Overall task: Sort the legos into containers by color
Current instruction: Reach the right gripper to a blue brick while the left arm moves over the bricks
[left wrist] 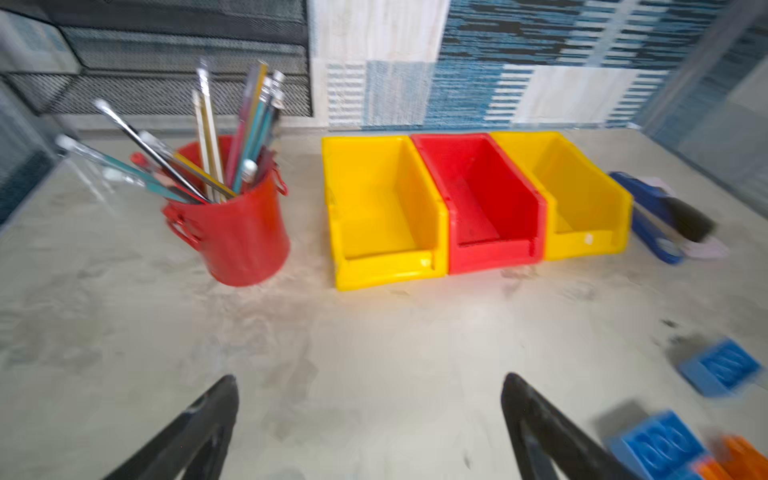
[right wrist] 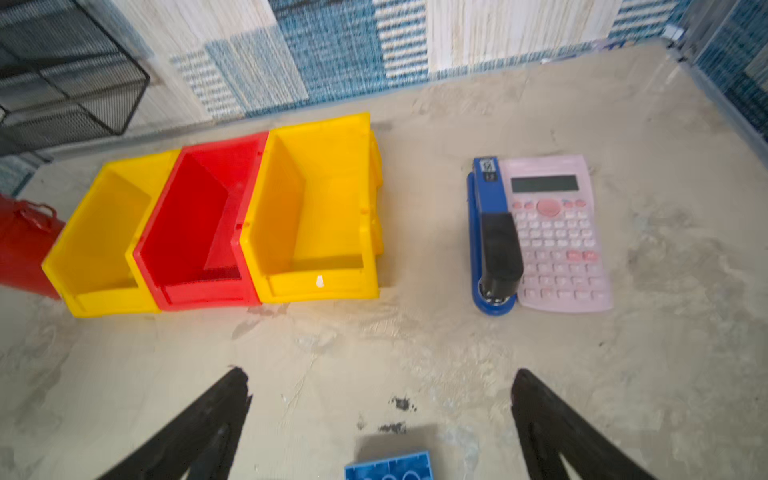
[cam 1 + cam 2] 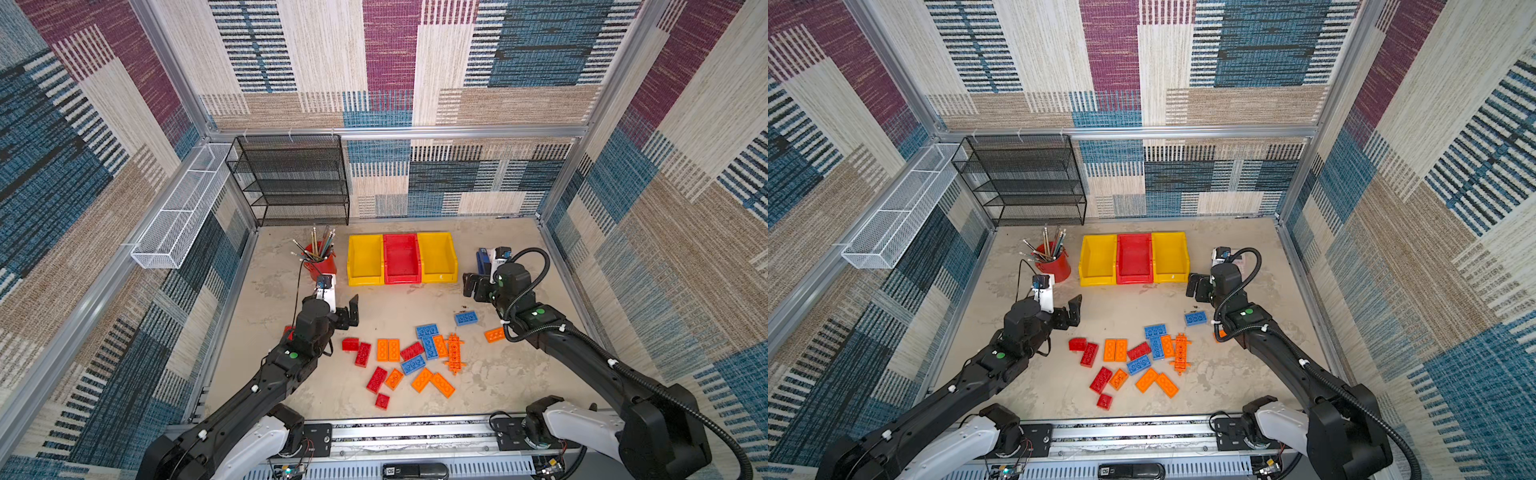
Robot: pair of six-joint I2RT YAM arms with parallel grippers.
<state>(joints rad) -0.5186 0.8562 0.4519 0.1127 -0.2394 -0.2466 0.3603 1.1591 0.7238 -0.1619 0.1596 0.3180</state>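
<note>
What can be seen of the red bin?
The red bin looks like glossy moulded plastic: rectangular, open-topped, with a lowered front lip facing the arms. It stands upright and empty on the table, its side walls against the left yellow bin and the right yellow bin. Nothing else touches it.

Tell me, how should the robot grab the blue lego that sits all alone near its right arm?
Probably from straight above, pinching its two long sides. The lone blue lego lies flat, studs up, too low to catch from the side. Bare table surrounds it, so there is room on both sides. The open right end effector is nearest.
</note>
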